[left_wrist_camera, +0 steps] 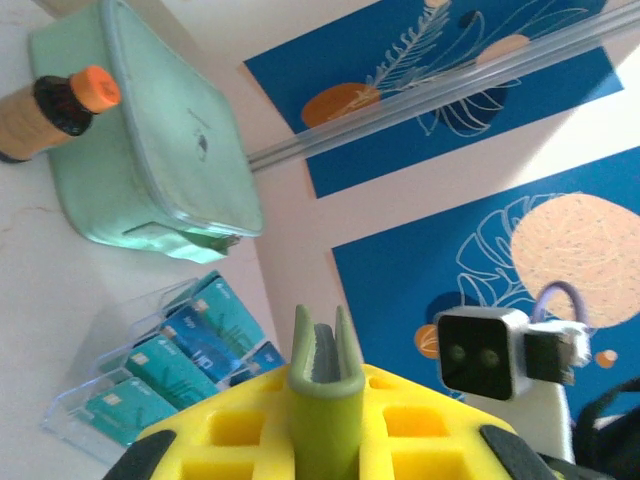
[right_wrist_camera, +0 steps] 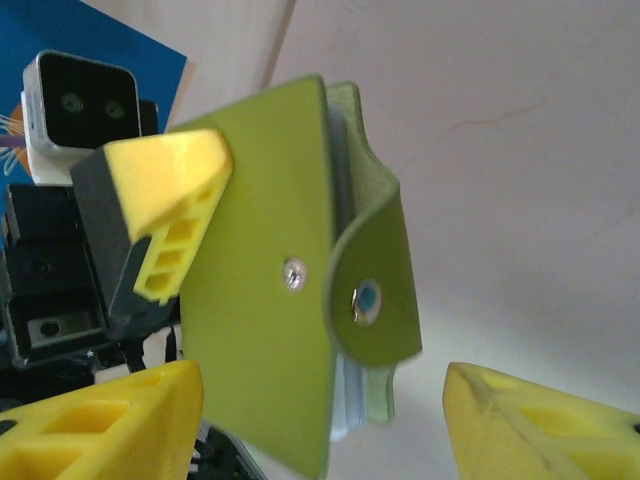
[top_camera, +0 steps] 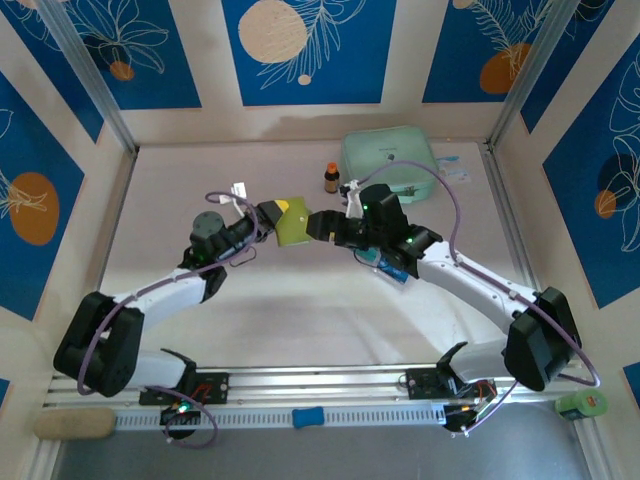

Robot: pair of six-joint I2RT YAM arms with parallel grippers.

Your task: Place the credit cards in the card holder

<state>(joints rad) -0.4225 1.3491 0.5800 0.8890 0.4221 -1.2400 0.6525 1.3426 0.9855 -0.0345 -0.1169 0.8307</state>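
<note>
The card holder [top_camera: 292, 225], an olive-green folding wallet, hangs above the table's middle with my left gripper [top_camera: 277, 214] shut on it. In the left wrist view its folded edge [left_wrist_camera: 325, 400] stands upright between my yellow fingers. In the right wrist view the card holder [right_wrist_camera: 260, 330] has its snap flap [right_wrist_camera: 375, 290] hanging loose, with pale pockets showing at its lower edge. My right gripper [right_wrist_camera: 320, 425] stands open around it, one finger on each side and a gap on the right. Teal-blue credit cards [left_wrist_camera: 190, 345] lean in a clear tray [left_wrist_camera: 75, 405], partly under my right arm [top_camera: 388, 265].
A large mint-green zip case [top_camera: 388, 160] lies at the back right, with a small brown bottle [top_camera: 331, 178] with an orange cap beside it. Blue patterned walls enclose the table.
</note>
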